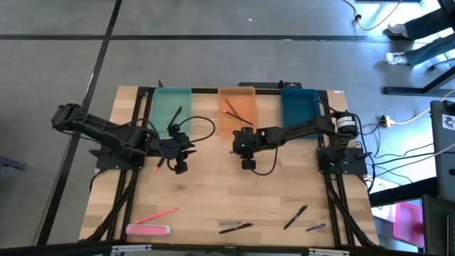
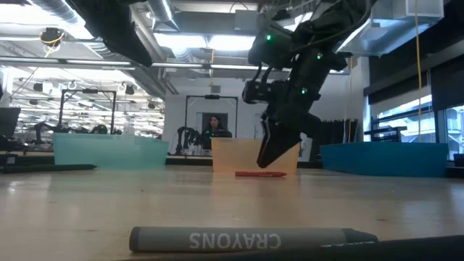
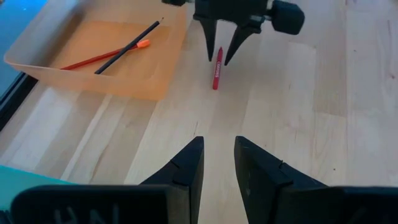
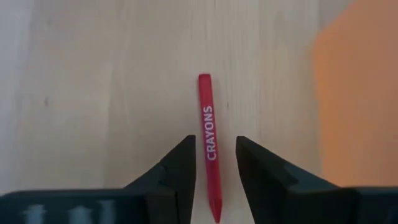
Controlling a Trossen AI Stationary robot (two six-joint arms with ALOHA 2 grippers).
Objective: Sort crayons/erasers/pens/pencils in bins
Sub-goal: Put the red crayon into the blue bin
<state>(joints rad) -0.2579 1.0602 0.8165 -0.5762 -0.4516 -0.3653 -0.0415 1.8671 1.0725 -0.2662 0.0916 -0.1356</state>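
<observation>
The slim red wax crayon [image 4: 210, 149] is seen lying on the wooden table [image 1: 213, 199] just outside the orange translucent plastic bin [image 3: 93, 68], straddled, ungripped, by the right gripper [image 4: 213, 165], its fingers parted for a pickup, while the left gripper [image 3: 217, 168] is held open nearby.

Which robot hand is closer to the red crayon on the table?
The right gripper. It hangs straight over the red crayon, one finger on each side, open. The left gripper is farther off across the bare wood, pointing toward it.

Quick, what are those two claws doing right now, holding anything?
Left gripper: fingers open, holding nothing.
Right gripper: fingers open astride the red crayon lying on the table, not gripping it.
</observation>
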